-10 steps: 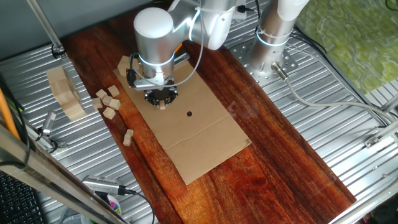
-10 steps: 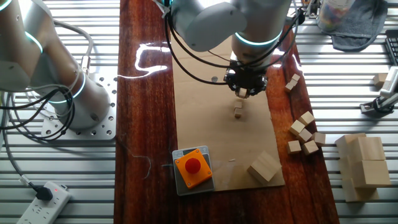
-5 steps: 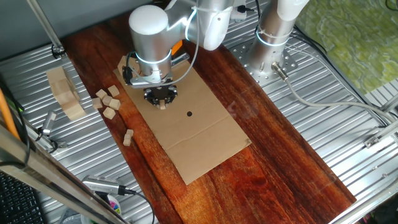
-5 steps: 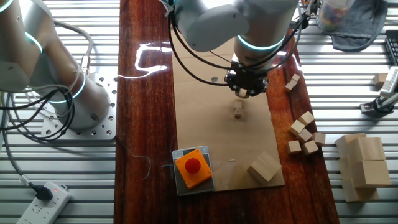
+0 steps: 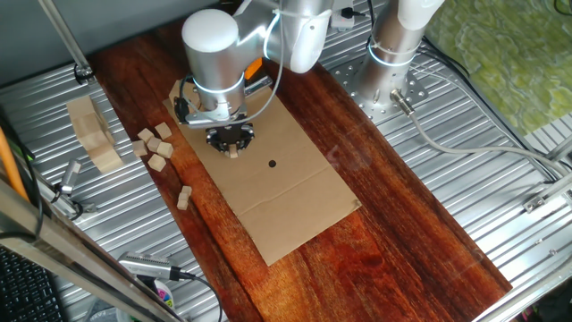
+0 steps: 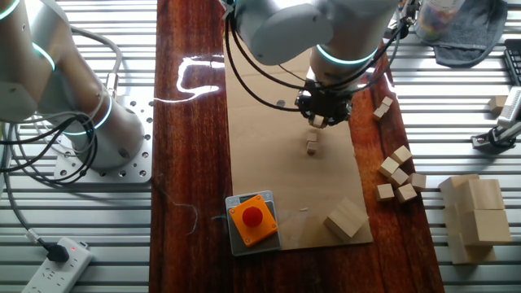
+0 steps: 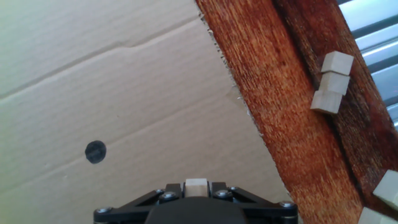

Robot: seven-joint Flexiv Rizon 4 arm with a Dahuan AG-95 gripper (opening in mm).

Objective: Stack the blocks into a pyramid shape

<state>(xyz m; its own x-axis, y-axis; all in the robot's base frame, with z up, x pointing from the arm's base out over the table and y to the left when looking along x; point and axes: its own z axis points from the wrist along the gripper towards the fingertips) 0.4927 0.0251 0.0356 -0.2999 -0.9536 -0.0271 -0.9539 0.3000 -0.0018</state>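
Observation:
My gripper point(image 5: 231, 146) hangs low over the cardboard sheet point(image 5: 286, 192), shut on one small pale wooden cube point(image 7: 196, 185) that shows between the fingers in the hand view. In the other fixed view the gripper point(image 6: 323, 118) is just above two small cubes point(image 6: 313, 142) that sit together on the cardboard; whether they are stacked or side by side is unclear. Several loose cubes point(image 5: 155, 146) lie on the wood left of the cardboard, with three more point(image 5: 183, 197) nearer the front. These loose cubes also show in the other fixed view point(image 6: 397, 172) and the hand view point(image 7: 333, 81).
A big pale wooden slab point(image 5: 94, 134) lies on the metal ribs to the left. A rectangular wooden piece point(image 6: 345, 218) and an orange button box point(image 6: 251, 220) sit at the cardboard's end. A black dot point(image 5: 272, 164) marks the cardboard. A second arm's base point(image 5: 389, 63) stands behind.
The gripper has stayed in place over the cardboard, still holding the cube. The cubes on the table have not moved.

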